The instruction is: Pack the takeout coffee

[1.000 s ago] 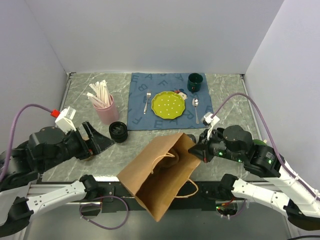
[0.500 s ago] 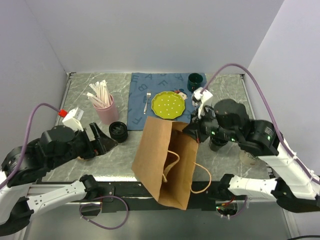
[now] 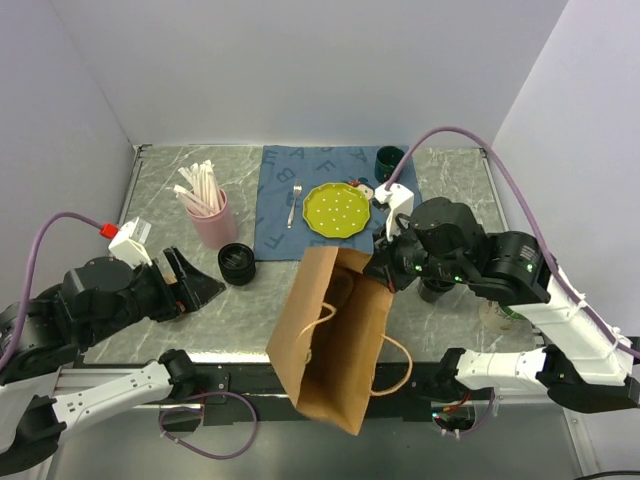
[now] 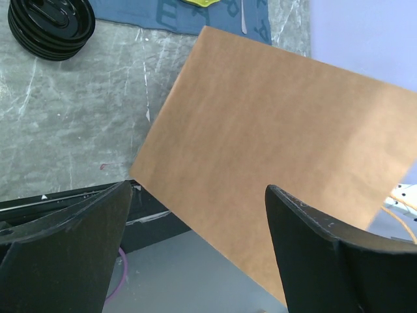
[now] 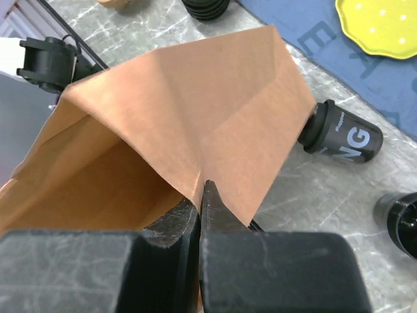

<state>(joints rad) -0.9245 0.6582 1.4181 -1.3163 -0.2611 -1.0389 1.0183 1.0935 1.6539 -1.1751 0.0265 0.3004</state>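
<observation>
Grey marbled tabletop [image 3: 165, 195] is carrying a stack of round black cup lids, standing just beside the pink straw cup [image 3: 212, 222]. Your right gripper [image 5: 201, 195] is pinching the rim of the creased brown paper bag [image 3: 330, 345]; your left gripper [image 4: 199, 189] is hanging with jaws wide apart, facing its smooth side.

- dark green mug [image 3: 388, 156]: mostly in plain view above right arm [image 3: 500, 265] in top view
- stack of black cup lids: clipped by top edge in left wrist view
- paper bag [image 4: 280, 163]: runs off right edge there
- black cylinder [image 5: 342, 138]: in right wrist view one end sits behind the bag fold, print legible only as "NG"
- black round item [image 5: 401, 225]: cut by right edge, can't identify
- yellow plate [image 5: 384, 26]: cut by top and right edges
</observation>
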